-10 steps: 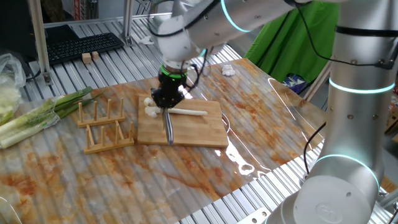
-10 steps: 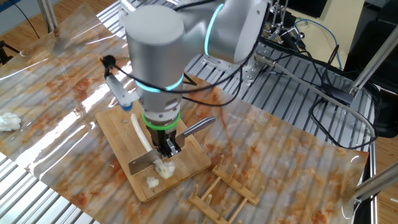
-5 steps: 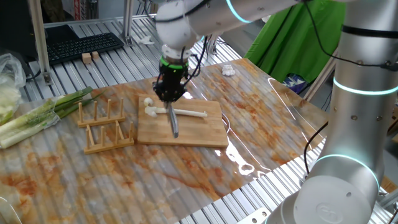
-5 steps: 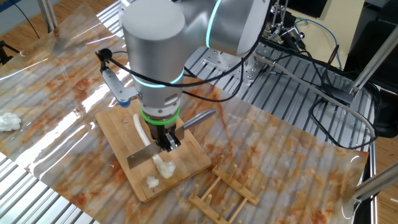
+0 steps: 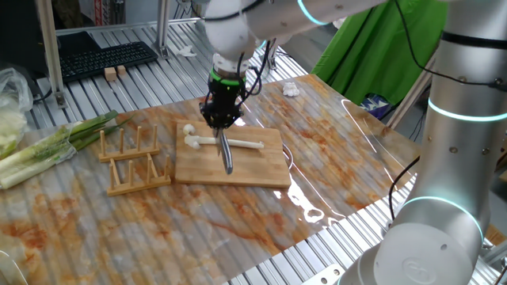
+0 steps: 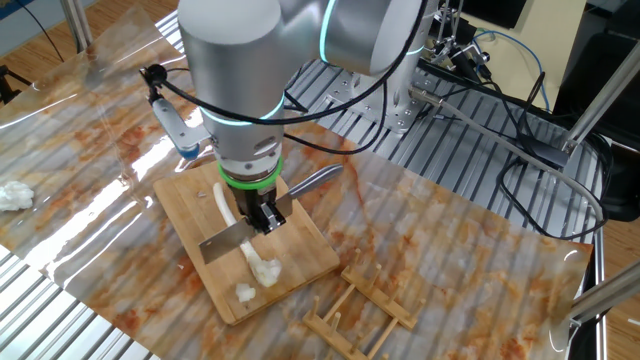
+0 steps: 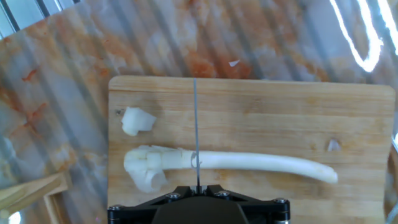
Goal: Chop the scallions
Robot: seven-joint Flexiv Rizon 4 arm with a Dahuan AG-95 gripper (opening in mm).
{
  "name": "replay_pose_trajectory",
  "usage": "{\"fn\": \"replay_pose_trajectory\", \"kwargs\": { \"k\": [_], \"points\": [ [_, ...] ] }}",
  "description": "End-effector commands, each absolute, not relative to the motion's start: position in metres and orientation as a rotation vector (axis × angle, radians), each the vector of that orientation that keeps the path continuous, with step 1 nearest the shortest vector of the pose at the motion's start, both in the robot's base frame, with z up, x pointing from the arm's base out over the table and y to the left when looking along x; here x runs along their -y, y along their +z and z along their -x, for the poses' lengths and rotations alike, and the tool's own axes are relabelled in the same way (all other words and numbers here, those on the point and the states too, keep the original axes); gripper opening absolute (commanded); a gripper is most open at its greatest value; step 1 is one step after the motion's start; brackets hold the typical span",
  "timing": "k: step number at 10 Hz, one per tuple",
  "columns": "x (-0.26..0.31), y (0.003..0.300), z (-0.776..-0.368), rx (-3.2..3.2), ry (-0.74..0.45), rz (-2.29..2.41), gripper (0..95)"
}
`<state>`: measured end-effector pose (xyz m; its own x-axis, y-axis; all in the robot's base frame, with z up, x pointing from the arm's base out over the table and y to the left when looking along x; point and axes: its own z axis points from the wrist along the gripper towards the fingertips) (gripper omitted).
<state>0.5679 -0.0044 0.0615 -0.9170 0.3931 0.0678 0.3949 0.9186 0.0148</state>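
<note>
Now claw [image 5: 221,121], pinching the knife [image 6: 222,243], has shifted along the scallions [image 7: 249,162] on the board [image 7: 261,118]; cut pieces at 9 o'clock.

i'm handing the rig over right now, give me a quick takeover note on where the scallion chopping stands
Gripper: pointing straight down, shut on the knife, blade edge across the scallion stalk near its thick end.
Scallion: lies lengthwise on the wooden board. Cut pieces sit at the thick end, with one loose piece apart from them.
Done: only a few short cuts at that end.
Left: most of the stalk is uncut; work the blade along it toward the thin tip.
Nearby: a wooden rack beside the board and a leafy green bunch beyond it, neither being worked on now.
</note>
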Motion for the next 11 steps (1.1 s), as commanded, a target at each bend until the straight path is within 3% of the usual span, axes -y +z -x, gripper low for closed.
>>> {"fn": "replay_pose_trajectory", "kwargs": {
  "k": [1,8,11],
  "points": [
    [0.005,0.033,-0.569,3.05,-0.089,0.619,0.0],
    [0.001,0.037,-0.571,3.037,-0.084,0.636,0.0],
    [0.002,0.055,-0.57,3.002,-0.067,0.633,0.0]
  ]
}}
